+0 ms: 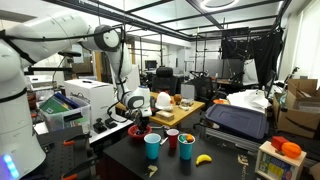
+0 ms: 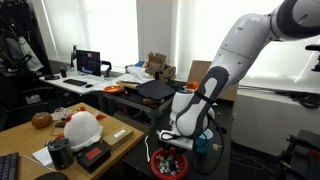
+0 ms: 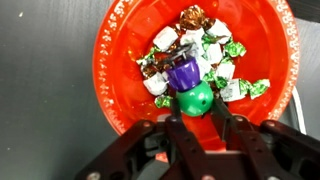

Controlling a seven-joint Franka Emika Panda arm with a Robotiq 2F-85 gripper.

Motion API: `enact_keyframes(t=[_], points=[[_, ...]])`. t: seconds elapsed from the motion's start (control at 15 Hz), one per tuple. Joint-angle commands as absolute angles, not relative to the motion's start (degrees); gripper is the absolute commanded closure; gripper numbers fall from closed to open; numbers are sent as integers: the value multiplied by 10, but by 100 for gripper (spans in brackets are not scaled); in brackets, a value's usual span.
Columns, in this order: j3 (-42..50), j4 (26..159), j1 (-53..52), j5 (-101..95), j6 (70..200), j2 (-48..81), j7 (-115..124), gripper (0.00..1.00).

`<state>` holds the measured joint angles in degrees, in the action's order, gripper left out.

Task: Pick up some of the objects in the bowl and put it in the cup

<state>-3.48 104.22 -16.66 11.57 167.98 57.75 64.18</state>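
Observation:
The red bowl [image 3: 120, 60] fills the wrist view and holds several small wrapped pieces [image 3: 215, 50], pale, green and dark. Among them lies a round green piece with a purple top [image 3: 192, 98]. My gripper [image 3: 195, 118] reaches down into the bowl, and its two black fingertips press against both sides of the green piece. In both exterior views the gripper [image 1: 137, 122] [image 2: 170, 148] hangs right over the bowl [image 1: 137, 132] [image 2: 170, 165] on the dark table. A teal cup [image 1: 152, 146], a red cup [image 1: 172, 140] and another teal cup [image 1: 187, 148] stand beside the bowl.
A yellow banana [image 1: 204, 158] lies on the dark table near the cups. A wooden desk with a white helmet-like object [image 2: 82, 127] and a black box stands beside the table. A dark blue plastic bin [image 1: 238, 120] sits behind the cups.

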Motion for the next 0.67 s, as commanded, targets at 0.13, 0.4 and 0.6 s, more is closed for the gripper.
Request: enact_keyframes(t=[0.13, 0.4, 0.6], points=[[-23, 1103, -178, 124, 1666, 507, 614, 89], [-17, 1174, -179, 112, 1642, 430, 569, 89], [-6, 1223, -183, 100, 1615, 369, 531, 89]])
